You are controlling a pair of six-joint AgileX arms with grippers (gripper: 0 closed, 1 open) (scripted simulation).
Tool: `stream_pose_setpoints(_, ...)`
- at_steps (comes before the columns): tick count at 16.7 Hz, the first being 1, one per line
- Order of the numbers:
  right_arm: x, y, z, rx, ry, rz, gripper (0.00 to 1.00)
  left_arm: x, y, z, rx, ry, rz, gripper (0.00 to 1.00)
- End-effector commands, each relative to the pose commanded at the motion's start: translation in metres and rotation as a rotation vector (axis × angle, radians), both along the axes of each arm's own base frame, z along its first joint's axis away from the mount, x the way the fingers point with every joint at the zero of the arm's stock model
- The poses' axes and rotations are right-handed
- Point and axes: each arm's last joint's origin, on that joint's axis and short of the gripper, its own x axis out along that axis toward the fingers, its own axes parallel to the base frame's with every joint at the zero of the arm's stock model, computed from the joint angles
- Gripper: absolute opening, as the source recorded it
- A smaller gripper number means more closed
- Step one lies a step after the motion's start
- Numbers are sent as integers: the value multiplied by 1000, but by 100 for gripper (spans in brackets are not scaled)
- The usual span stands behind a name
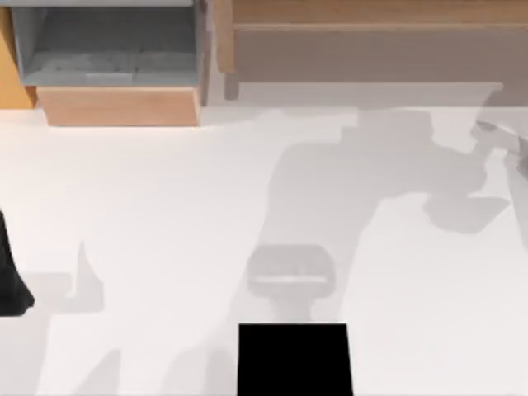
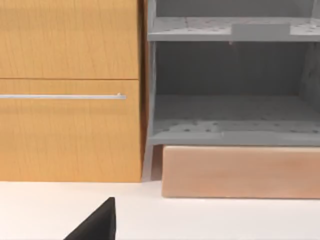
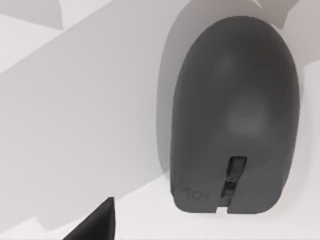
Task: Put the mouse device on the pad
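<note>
White tabletop (image 1: 165,214) is spreading out bare and bright beneath both arms, with a wooden cabinet (image 2: 70,90) and its open grey shelf unit (image 2: 230,120) standing along the back edge at the left, and a pale wooden block (image 2: 240,172) sitting under the shelves. The mouse (image 3: 235,115), dark grey with its scroll wheel showing, is lying flat on the white surface directly below the right wrist camera, not yet lifted and not on anything but the table. My right arm (image 1: 505,142) is reaching in at the table's right edge toward the back, so I am judging that it is hovering over the mouse to line up a grasp along its length. A dark tip of the right gripper (image 3: 97,225) is showing beside the mouse without touching it; whether this gripper is apart or together I cannot tell. The black pad (image 1: 293,359) is lying at the table's near edge around the middle, apparently well apart from the mouse, with open table between them and nothing seeming to block the carry. My left arm (image 1: 10,276) is waiting at the left edge, the left gripper (image 2: 97,222) facing the cabinet, and its state I cannot tell either.
</note>
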Motion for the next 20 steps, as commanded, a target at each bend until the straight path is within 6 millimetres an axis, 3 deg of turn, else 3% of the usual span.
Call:
stream_pose_setpoints(5,0,2,-5,0,2,2,100,0,0,0,0,0,0,100)
stream_pose_setpoints(12,3,-1,-84,-1,-8,0,100,0,0,0,0,0,0,100)
stream_pose_setpoints(14,0,-1,-98,0,-1,0,100,0,0,0,0,0,0,100)
stream_pose_setpoints(18,0,-1,-100,0,0,0,100,0,0,0,0,0,0,100)
stream_pose_setpoints(20,0,-1,-100,0,0,0,85,0,0,0,0,0,0,100)
